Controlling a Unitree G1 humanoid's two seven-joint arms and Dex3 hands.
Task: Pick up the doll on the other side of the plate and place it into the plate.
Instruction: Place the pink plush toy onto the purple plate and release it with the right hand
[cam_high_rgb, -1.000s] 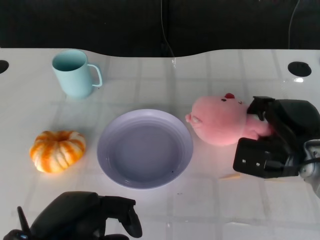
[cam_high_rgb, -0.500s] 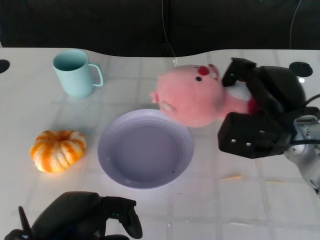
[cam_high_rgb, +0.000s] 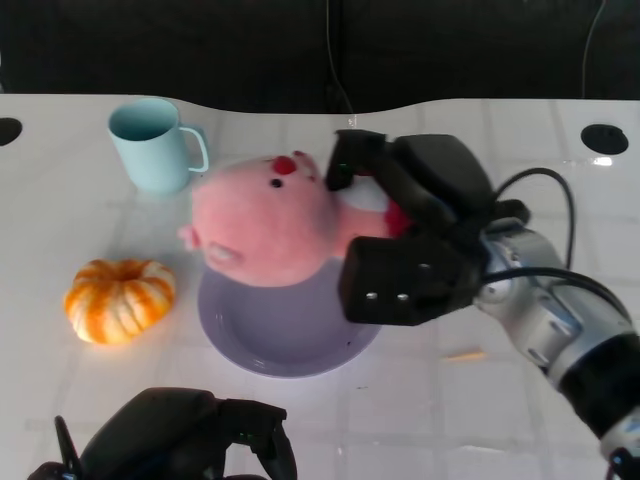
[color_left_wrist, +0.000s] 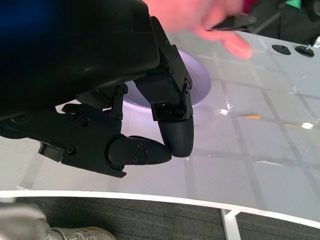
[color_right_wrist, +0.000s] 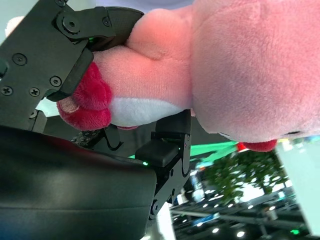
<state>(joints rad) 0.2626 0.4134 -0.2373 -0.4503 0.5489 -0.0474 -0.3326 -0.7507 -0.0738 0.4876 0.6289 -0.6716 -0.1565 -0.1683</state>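
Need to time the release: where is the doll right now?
In the head view the doll is held by the right hand, over the far rim of the plate, with the mug beyond to its left.

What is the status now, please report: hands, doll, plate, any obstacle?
Right hand grips pink doll, held above purple plate, not released. Left hand curled, holding nothing, near table edge. Nothing seen on the plate.
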